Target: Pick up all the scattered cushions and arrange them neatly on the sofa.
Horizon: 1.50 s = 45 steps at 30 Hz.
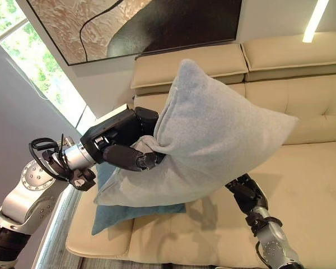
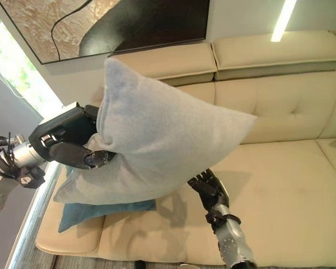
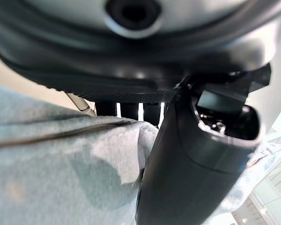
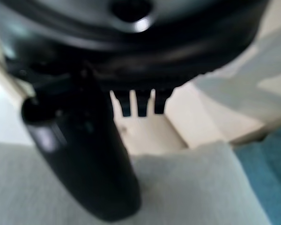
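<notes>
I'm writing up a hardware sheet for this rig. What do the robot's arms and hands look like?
Both arms are silver-grey metal with rounded joint housings; the left arm has a ring of small bolts at a joint and black cables looped near the wrist. Each ends in a black wrist block and a dark, glossy hand: left hand, right hand, with segmented fingers and a thick smooth thumb.

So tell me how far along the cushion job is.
Done: a teal cushion already lies on the sofa seat at its left end. In hand: the left hand has its fingers curled into the light grey cushion, held above the seat, with the right hand underneath it. Left: setting it down neatly.
</notes>
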Tool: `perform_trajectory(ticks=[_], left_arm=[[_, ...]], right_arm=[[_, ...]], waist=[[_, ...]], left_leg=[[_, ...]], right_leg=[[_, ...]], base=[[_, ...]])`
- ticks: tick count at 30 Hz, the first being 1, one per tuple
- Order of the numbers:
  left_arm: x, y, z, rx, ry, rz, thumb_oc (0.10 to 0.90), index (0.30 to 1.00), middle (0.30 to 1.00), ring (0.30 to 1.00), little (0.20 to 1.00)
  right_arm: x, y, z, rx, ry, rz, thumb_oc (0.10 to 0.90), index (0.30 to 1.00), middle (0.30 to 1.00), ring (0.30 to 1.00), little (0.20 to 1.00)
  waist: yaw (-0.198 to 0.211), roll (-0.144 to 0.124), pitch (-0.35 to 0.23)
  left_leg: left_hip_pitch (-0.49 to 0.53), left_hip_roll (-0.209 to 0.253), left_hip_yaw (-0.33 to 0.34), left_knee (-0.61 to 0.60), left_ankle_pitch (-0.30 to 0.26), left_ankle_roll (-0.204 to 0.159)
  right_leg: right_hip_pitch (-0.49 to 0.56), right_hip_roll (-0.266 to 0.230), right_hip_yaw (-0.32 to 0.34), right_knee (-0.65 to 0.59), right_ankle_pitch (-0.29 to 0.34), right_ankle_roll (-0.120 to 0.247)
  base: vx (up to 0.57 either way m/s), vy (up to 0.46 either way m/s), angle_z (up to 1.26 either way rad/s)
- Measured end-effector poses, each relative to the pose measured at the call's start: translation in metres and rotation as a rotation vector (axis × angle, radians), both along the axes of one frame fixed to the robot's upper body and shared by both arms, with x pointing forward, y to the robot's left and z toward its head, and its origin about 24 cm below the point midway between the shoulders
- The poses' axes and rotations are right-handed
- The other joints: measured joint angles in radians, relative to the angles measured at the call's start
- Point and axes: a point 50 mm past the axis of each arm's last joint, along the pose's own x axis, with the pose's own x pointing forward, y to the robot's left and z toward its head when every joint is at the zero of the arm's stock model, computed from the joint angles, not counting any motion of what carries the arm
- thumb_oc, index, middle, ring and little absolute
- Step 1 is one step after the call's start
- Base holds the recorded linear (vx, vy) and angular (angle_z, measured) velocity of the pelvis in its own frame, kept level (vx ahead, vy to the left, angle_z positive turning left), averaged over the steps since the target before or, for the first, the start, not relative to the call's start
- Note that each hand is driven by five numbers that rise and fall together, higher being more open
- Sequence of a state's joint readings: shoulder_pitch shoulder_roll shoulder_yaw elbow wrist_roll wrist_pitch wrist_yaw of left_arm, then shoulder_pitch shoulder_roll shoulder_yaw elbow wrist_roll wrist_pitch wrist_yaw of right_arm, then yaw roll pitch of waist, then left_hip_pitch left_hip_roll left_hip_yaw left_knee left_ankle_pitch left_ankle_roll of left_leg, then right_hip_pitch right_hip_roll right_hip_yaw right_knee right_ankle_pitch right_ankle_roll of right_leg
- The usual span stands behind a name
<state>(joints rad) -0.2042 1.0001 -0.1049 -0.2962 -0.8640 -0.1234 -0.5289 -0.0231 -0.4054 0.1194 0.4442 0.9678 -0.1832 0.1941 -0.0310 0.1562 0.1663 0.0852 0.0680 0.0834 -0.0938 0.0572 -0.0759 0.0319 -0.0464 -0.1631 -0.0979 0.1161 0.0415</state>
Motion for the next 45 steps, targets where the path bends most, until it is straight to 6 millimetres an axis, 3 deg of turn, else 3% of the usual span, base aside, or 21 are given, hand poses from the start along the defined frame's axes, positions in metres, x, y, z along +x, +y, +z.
perform_trajectory(ticks=[5, 14, 21, 26, 29, 33, 38, 39, 40, 41, 45], left_arm=[[-0.003, 0.002, -0.007, 0.021, 0.034, -0.034, 0.400, 0.300, 0.300, 0.300, 0.300], [0.000, 0.026, -0.024, 0.079, 0.176, -0.009, 0.400, 0.300, 0.300, 0.300, 0.300], [0.003, 0.040, -0.052, 0.174, 0.388, 0.003, 0.400, 0.300, 0.300, 0.300, 0.300], [0.004, 0.050, -0.063, 0.179, 0.464, 0.013, 0.400, 0.300, 0.300, 0.300, 0.300], [0.005, 0.048, -0.066, 0.153, 0.465, 0.007, 0.400, 0.300, 0.300, 0.300, 0.300], [0.005, 0.047, -0.072, 0.129, 0.481, -0.001, 0.400, 0.300, 0.300, 0.300, 0.300], [0.005, 0.047, -0.074, 0.114, 0.481, -0.004, 0.400, 0.300, 0.300, 0.300, 0.300], [0.004, 0.047, -0.077, 0.088, 0.484, 0.000, 0.400, 0.300, 0.300, 0.300, 0.300], [0.003, 0.047, -0.083, 0.042, 0.488, 0.011, 0.400, 0.300, 0.300, 0.300, 0.300], [0.002, 0.046, -0.086, 0.010, 0.489, 0.018, 0.400, 0.300, 0.300, 0.300, 0.300], [0.002, 0.044, -0.090, -0.055, 0.476, 0.017, 0.400, 0.300, 0.300, 0.300, 0.300]], right_arm=[[0.005, 0.008, 0.020, 0.016, -0.087, 0.101, 0.800, 0.900, 0.900, 0.900, 0.900], [0.007, -0.017, 0.039, -0.175, -0.098, 0.185, 0.800, 0.900, 0.900, 0.900, 0.900], [0.005, -0.031, 0.019, -0.222, 0.032, 0.198, 0.800, 0.900, 0.900, 0.900, 0.900], [0.002, -0.016, 0.006, -0.170, 0.074, 0.245, 0.800, 0.900, 0.900, 0.900, 0.900], [0.002, -0.010, 0.004, -0.156, 0.072, 0.271, 0.800, 0.900, 0.900, 0.900, 0.900], [0.002, 0.015, -0.004, -0.113, 0.086, 0.357, 0.800, 0.900, 0.900, 0.900, 0.900], [-0.001, 0.025, -0.010, -0.089, 0.115, 0.390, 0.800, 0.900, 0.900, 0.900, 0.900], [0.000, 0.033, -0.011, -0.054, 0.105, 0.390, 0.596, 0.594, 0.594, 0.594, 0.594], [0.000, 0.038, -0.009, -0.026, 0.090, 0.387, 0.460, 0.389, 0.389, 0.389, 0.389], [0.000, 0.041, -0.006, -0.005, 0.075, 0.385, 0.400, 0.300, 0.300, 0.300, 0.300], [0.004, 0.043, 0.001, 0.030, 0.035, 0.336, 0.400, 0.300, 0.300, 0.300, 0.300]], waist=[[-0.003, 0.001, -0.001], [-0.008, 0.005, -0.004], [-0.015, 0.002, -0.026], [-0.015, 0.002, -0.026], [-0.014, 0.002, -0.028], [-0.012, -0.001, -0.031], [-0.007, 0.001, -0.032], [-0.005, 0.002, -0.033], [-0.006, 0.005, -0.035], [-0.006, 0.007, -0.036], [-0.002, 0.008, -0.037]], left_leg=[[-0.002, 0.000, -0.008, 0.000, 0.000, 0.000], [-0.002, -0.002, -0.009, 0.002, 0.001, 0.001], [-0.002, 0.000, 0.002, 0.003, 0.001, 0.001], [0.000, 0.001, 0.018, 0.001, 0.000, 0.001], [0.000, 0.001, 0.018, 0.000, 0.000, 0.001], [0.002, 0.004, 0.021, 0.001, 0.000, 0.001], [0.002, 0.004, 0.020, 0.000, 0.000, 0.001], [0.001, 0.003, 0.020, -0.001, 0.000, 0.001], [0.001, 0.003, 0.020, -0.001, 0.000, 0.002], [0.001, 0.003, 0.020, -0.001, 0.000, 0.002], [0.001, 0.003, 0.020, -0.001, 0.000, 0.002]], right_leg=[[0.000, 0.000, -0.005, 0.000, 0.000, 0.000], [0.001, -0.002, -0.007, 0.000, -0.001, 0.001], [-0.006, 0.001, 0.003, 0.000, -0.001, 0.001], [-0.009, 0.002, 0.010, 0.000, -0.001, 0.001], [-0.009, 0.002, 0.010, -0.001, -0.001, 0.002], [-0.010, 0.006, 0.025, -0.001, 0.000, 0.000], [-0.010, 0.005, 0.026, -0.005, 0.000, 0.000], [-0.010, 0.005, 0.025, -0.006, -0.003, 0.004], [-0.011, 0.005, 0.026, -0.006, -0.003, 0.004], [-0.011, 0.005, 0.026, -0.006, -0.003, 0.004], [-0.011, 0.005, 0.026, -0.006, 0.000, 0.000]], base=[[0.00, 0.007, 0.02], [0.00, 0.004, 0.01], [-0.01, 0.007, -0.05], [0.00, 0.008, -0.06], [0.01, 0.003, -0.01], [0.02, 0.005, -0.05], [0.00, 0.000, 0.00], [0.00, 0.000, 0.00], [0.00, 0.000, 0.00], [0.00, 0.000, 0.00], [0.00, 0.000, 0.00]])
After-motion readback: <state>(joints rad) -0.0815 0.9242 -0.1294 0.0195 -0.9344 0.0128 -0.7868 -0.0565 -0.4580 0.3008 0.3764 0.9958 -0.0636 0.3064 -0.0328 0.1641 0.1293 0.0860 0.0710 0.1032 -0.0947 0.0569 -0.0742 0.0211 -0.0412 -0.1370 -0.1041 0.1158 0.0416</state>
